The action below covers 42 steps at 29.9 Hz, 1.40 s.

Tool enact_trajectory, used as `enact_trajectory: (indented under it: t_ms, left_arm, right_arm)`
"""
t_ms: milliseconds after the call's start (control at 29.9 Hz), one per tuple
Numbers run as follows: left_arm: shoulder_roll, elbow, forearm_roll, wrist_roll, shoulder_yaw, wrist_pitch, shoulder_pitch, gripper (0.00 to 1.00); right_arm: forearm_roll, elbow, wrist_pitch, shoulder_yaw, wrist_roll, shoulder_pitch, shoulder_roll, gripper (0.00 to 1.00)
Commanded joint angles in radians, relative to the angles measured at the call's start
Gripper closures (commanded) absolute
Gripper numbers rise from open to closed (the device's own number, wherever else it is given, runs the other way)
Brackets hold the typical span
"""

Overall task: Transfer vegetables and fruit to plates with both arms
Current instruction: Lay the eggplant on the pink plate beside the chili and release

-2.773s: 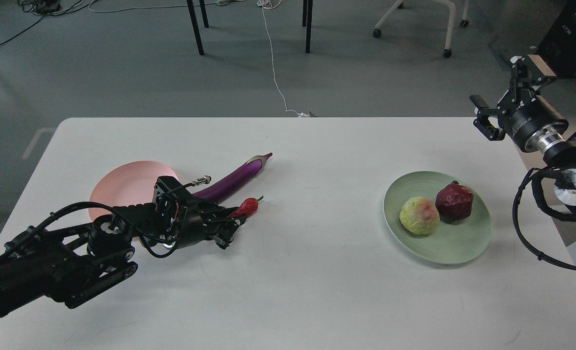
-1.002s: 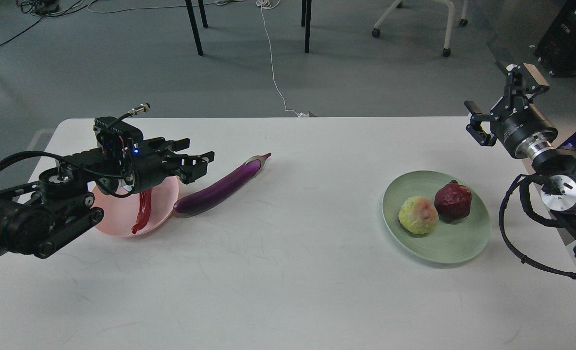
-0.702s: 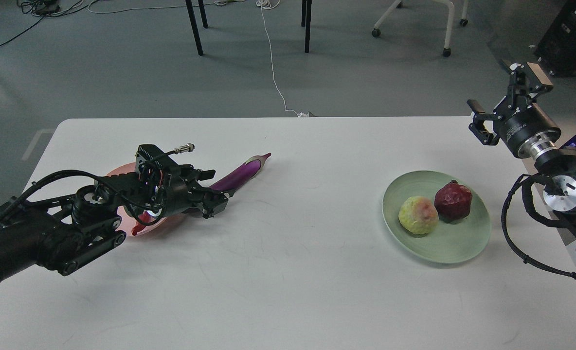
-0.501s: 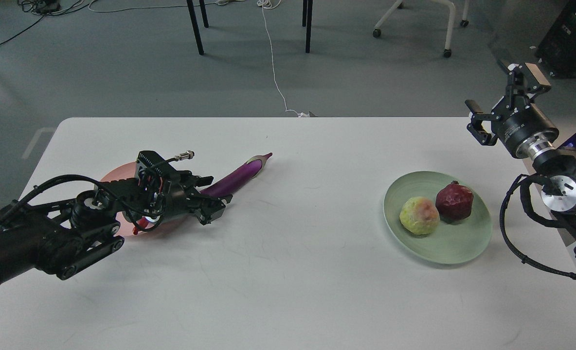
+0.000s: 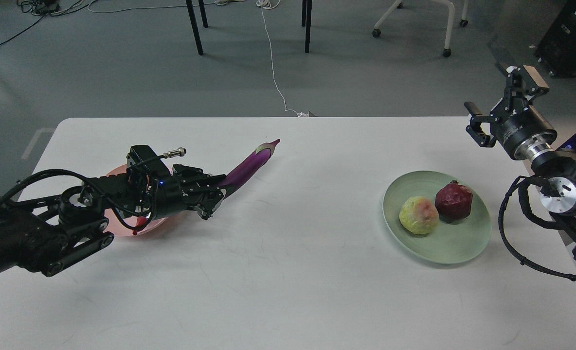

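My left gripper (image 5: pixel 214 192) is shut on the thick lower end of the purple eggplant (image 5: pixel 250 161). The eggplant tilts up to the right, its stem cap raised off the table. The pink plate (image 5: pixel 114 171) lies under my left wrist and is mostly hidden. Only the tip of the red chili (image 5: pixel 139 225) shows at the plate's near rim. The green plate (image 5: pixel 444 253) at the right holds the pomegranate (image 5: pixel 454 200) and the yellow-green fruit (image 5: pixel 418 215), which touch each other. My right gripper (image 5: pixel 474 122) is open and empty, raised over the table's far right part.
The white table (image 5: pixel 288 272) spans the view. Its far edge runs behind the eggplant. On the floor beyond stand black table legs (image 5: pixel 194 26), a white cable (image 5: pixel 273 63) and a wheeled chair base (image 5: pixel 446 29).
My left gripper let the chili go on the pink plate, moved right, and shut on the eggplant's thick end. The eggplant's stem end has since risen and swung away. The right arm has hardly moved.
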<state>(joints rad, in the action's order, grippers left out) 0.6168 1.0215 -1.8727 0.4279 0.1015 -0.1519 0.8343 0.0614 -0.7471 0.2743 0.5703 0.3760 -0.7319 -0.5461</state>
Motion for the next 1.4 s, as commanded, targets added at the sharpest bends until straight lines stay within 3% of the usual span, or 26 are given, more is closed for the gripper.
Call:
enact_trajectory:
  t_ms: [0, 301, 468, 635, 702, 735, 802, 835, 1002, 1169, 1370]
  left_arm:
    - [0.164, 0.09, 0.084, 0.002, 0.001, -0.001, 0.02, 0.89]
    - [0.429, 0.094, 0.11, 0.014, -0.009, -0.012, -0.076, 0.87]
    - [0.445, 0.094, 0.188, 0.008, -0.011, -0.057, -0.173, 0.85]
    - [0.39, 0.051, 0.198, 0.002, -0.011, -0.055, -0.187, 0.82]
    - [0.374, 0.029, 0.199, 0.002, -0.011, -0.055, -0.187, 0.75]
    - [0.368, 0.022, 0.199, 0.002, -0.011, -0.057, -0.187, 0.65]
    - [0.353, 0.015, 0.204, 0.006, -0.008, -0.066, -0.188, 0.26]
    - [0.347, 0.015, 0.216, 0.008, -0.006, -0.081, -0.19, 0.16]
    - [0.343, 0.017, 0.259, 0.012, -0.011, -0.172, -0.227, 0.09]
    - [0.347, 0.017, 0.297, 0.012, 0.021, -0.173, -0.215, 0.05]
    - [0.34, 0.017, 0.591, 0.009, 0.118, -0.115, -0.153, 0.04]
  right_arm:
    - [0.0, 0.0, -0.001, 0.0, 0.0, 0.0, 0.003, 0.01]
    - [0.0, 0.008, -0.001, -0.001, 0.0, -0.015, 0.029, 0.01]
    - [0.0, 0.008, -0.001, 0.003, 0.0, -0.017, 0.028, 0.01]
    - [0.0, 0.008, -0.001, 0.003, -0.002, -0.018, 0.029, 0.01]
    - [0.0, 0.006, 0.0, 0.003, -0.002, -0.018, 0.028, 0.01]
    - [0.0, 0.008, 0.0, 0.003, -0.002, -0.018, 0.028, 0.01]
    - [0.0, 0.006, 0.0, 0.003, 0.0, -0.017, 0.028, 0.01]
    - [0.0, 0.006, 0.0, 0.003, 0.0, -0.017, 0.028, 0.01]
    - [0.0, 0.008, 0.0, 0.003, 0.0, -0.014, 0.028, 0.01]
    - [0.0, 0.008, 0.0, 0.003, 0.0, -0.014, 0.028, 0.01]
    - [0.0, 0.008, 0.0, 0.005, -0.002, -0.015, 0.025, 0.01]
